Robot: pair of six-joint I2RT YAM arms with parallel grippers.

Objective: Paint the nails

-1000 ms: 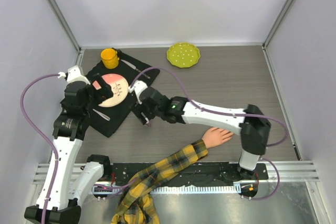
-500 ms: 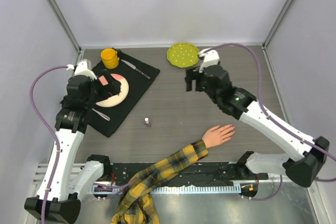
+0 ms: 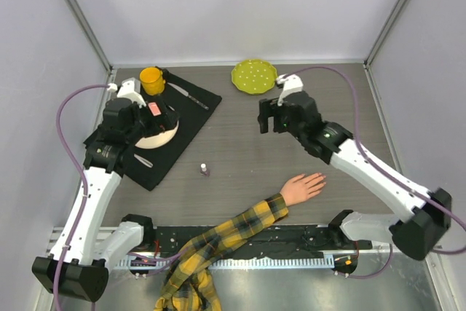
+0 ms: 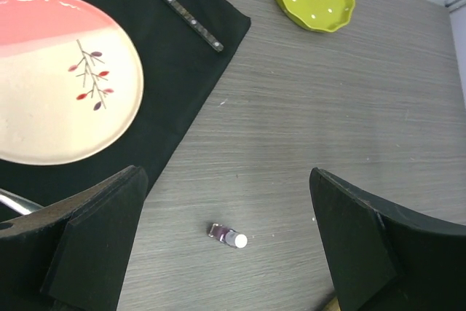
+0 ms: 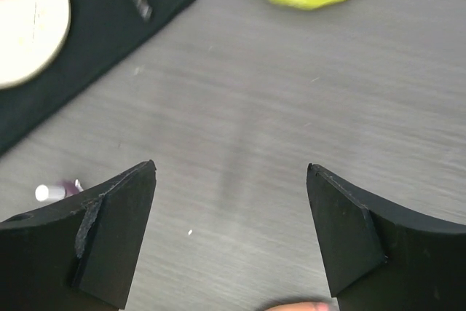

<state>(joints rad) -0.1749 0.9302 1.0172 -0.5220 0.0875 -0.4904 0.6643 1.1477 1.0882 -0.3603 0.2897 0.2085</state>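
Observation:
The pale mannequin hand [image 3: 302,187] lies palm down near the front, its yellow-and-black plaid sleeve [image 3: 240,227] trailing off the near edge. Its nails are too small to make out. A small purple polish bottle [image 3: 205,170] stands upright on the wood, also visible as the bottle [image 4: 228,235] in the left wrist view. My left gripper [image 3: 160,118] hovers open over the plate, empty. Open and empty as well, my right gripper [image 3: 271,116] hangs above the table behind the hand, whose fingertip edge [image 5: 298,305] shows at the bottom of the right wrist view.
A black mat [image 3: 191,111] at back left carries a pink-and-cream plate [image 4: 58,78], a knife [image 3: 188,95] and another utensil [image 3: 140,158]. A yellow cup [image 3: 151,78] stands at the mat's far corner. A green dotted dish [image 3: 254,76] sits at the back centre.
My right arm has swung from the bottle near the mat over to the back right, its jaws widening. The bottle stays on the table. My left gripper shifted slightly rightward over the plate.

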